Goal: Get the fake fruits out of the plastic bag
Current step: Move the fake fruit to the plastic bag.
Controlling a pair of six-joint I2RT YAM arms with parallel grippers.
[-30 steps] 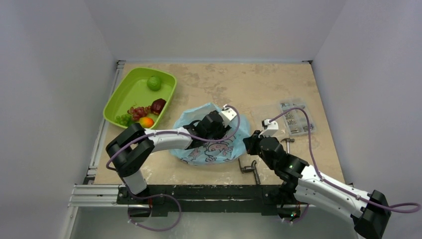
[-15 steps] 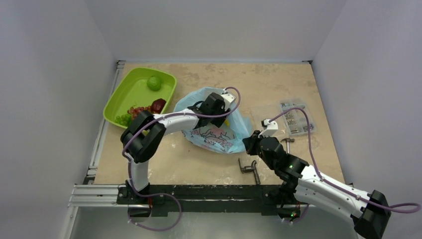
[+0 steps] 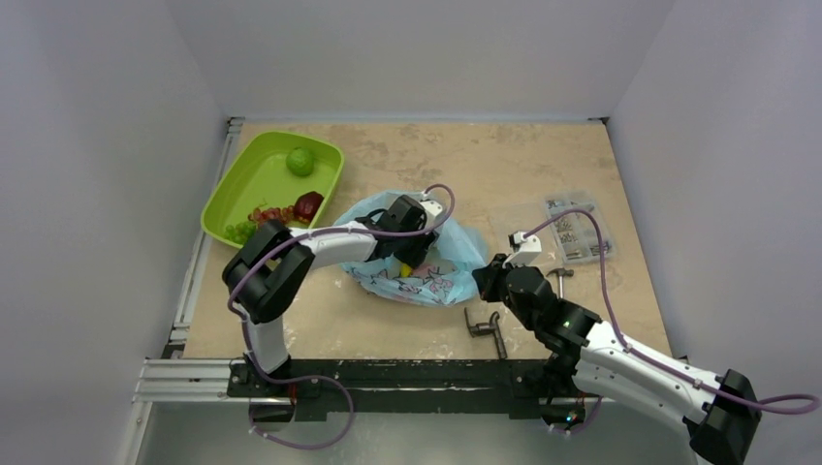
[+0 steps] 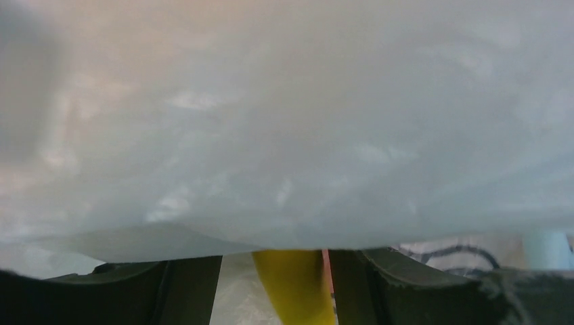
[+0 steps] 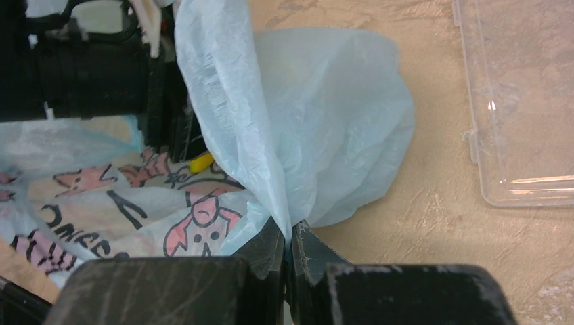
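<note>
**Top view.** The thin light-blue plastic bag with pink and black cartoon prints (image 3: pixel 448 254) lies crumpled mid-worktop (image 3: pixel 543 165). The left gripper (image 3: pixel 407 263) is buried in its mouth, entering from 9 o'clock. A speck of the yellow toy banana (image 3: pixel 405 270) shows at its tip. The right gripper (image 3: pixel 482 283) sits at the bag's 4 o'clock edge. At 10 o'clock from the bag, the lime-green plastic tray (image 3: pixel 250 184) holds a round green fruit (image 3: pixel 300 162), a dark red piece (image 3: pixel 308 205) and a green grape bunch (image 3: pixel 238 232). A clear plastic parts box (image 3: pixel 574 229) lies at 3 o'clock.

**Left wrist view.** Blue film blankets nearly everything. At 6 o'clock the banana sits between the two dark fingers (image 4: pixel 183 291), its long axis running 12 to 6, along the fingers and not across them. The jaws stand about half apart. Their tips are hidden under the film, so I cannot tell whether the banana is clamped.

**Right wrist view.** This gripper is fully closed on a fold of the bag, pinning it. The banana's tip peeks out at 10 o'clock, beside the left gripper's black body.

The left arm is plainly the nearer one. Drawing the banana out toward the tray would likely depend on the right pinch holding the bag back.
</note>
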